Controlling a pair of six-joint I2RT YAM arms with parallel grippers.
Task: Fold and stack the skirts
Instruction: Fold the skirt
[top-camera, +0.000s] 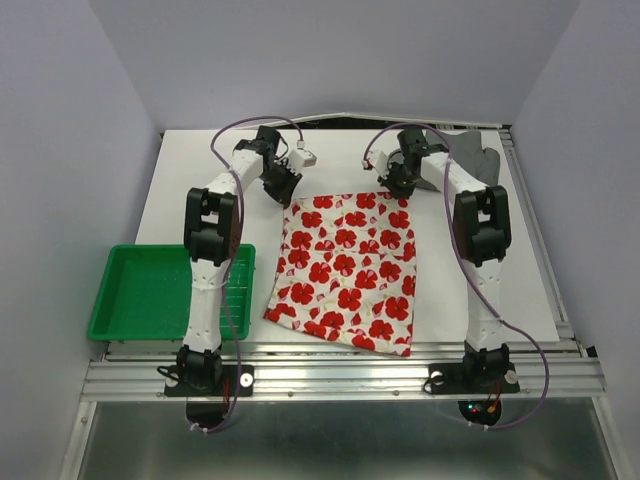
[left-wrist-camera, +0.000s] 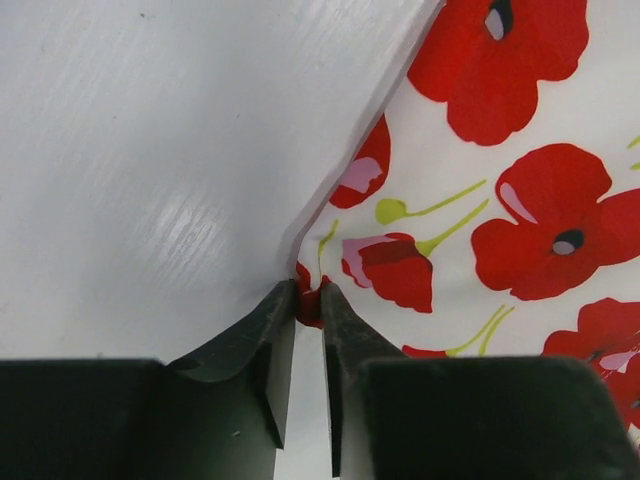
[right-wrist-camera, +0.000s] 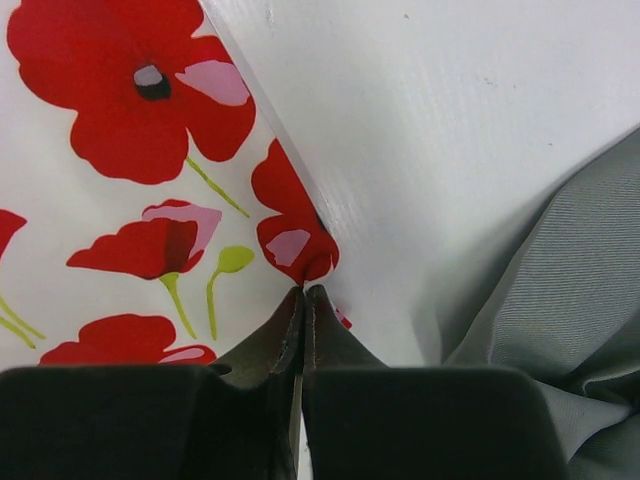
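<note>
The white skirt with red flower print (top-camera: 347, 266) lies spread flat on the white table (top-camera: 180, 200), between the two arms. My left gripper (top-camera: 287, 190) is shut on its far left corner; the left wrist view shows the cloth (left-wrist-camera: 480, 190) pinched between the fingertips (left-wrist-camera: 282, 305). My right gripper (top-camera: 400, 186) is shut on its far right corner, as the right wrist view shows, with the cloth (right-wrist-camera: 150, 200) at the fingertips (right-wrist-camera: 292, 310). The dark grey skirt (top-camera: 462, 158) lies crumpled at the back right, behind the right gripper; it also shows in the right wrist view (right-wrist-camera: 560, 300).
A green plastic tray (top-camera: 150, 290) sits at the left front of the table, beside the left arm. The table's metal rail (top-camera: 340, 375) runs along the near edge. Grey walls enclose the back and sides.
</note>
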